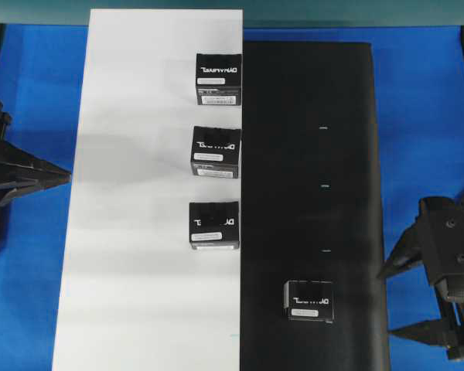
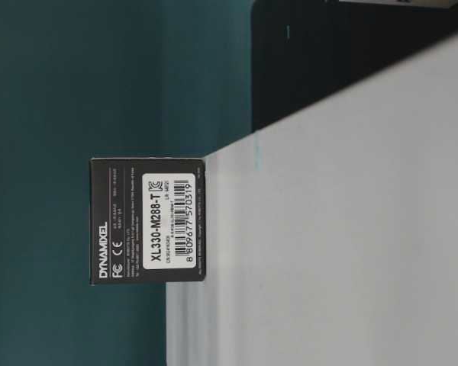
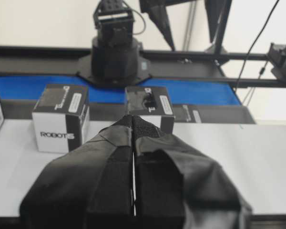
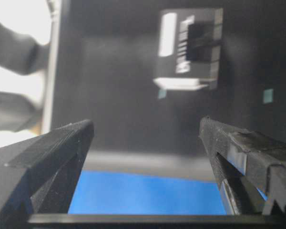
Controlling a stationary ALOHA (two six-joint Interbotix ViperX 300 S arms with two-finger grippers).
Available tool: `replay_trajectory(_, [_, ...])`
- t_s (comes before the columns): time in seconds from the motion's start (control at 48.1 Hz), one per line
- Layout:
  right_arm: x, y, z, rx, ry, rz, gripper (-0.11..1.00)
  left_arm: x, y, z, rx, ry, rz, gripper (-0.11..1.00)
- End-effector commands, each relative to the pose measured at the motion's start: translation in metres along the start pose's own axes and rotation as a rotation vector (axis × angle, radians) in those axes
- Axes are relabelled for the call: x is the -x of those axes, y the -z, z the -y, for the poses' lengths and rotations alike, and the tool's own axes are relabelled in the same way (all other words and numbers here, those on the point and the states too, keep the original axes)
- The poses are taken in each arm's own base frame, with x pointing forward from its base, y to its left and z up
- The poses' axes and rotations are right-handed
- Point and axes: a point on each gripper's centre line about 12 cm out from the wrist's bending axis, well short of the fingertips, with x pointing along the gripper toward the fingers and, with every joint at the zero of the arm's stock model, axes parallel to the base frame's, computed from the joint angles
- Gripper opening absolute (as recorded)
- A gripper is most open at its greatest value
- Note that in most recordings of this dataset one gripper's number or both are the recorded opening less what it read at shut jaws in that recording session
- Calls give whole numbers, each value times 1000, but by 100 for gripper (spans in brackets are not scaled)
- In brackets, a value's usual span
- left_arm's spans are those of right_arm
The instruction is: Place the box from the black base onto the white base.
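The right gripper (image 1: 393,303) stands with its jaws spread wide and empty, beside the right edge of the black base (image 1: 348,154), over the blue table (image 1: 425,116). In the right wrist view its two fingers frame the scene, and the box (image 4: 189,50) lies ahead of them on the black sheet, apart from both fingers. From above, this box (image 1: 310,301) is alone on the black base, near its front end, while three look-alike boxes (image 1: 216,151) stand in a row on the white base (image 1: 139,193), close to the seam between the two sheets.

The left gripper (image 3: 133,129) is pressed closed on nothing and rests at the left side of the white board, pointing toward the row.

What may go wrong: the box is small and light in appearance, so if the right gripper arrives a little off centre, one finger can push the box and slide or turn it on the sheet instead of taking it. A grip too high may also let it slip. When placing, the free place on the white base near the front is next to the nearest box, so a careless descent can knock that one.

Farther away, the table is plain blue, black frame rails run along its sides, and a teal wall (image 2: 99,76) stands behind
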Motion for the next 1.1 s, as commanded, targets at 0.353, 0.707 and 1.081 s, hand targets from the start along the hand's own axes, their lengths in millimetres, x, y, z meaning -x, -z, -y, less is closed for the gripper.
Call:
replay_trajectory(0.353, [38,-1,23,14,92,163,100,-2,-11,0,0,1,25,-5])
replay_trajectory(0.707, [74,3,44,34,187,248,100,-2,-11,0,-2,1,25,-5])
replay_trajectory(1.081, [97,3,58,26,219,358,100,-3,-11,0,-2,1,23,-5])
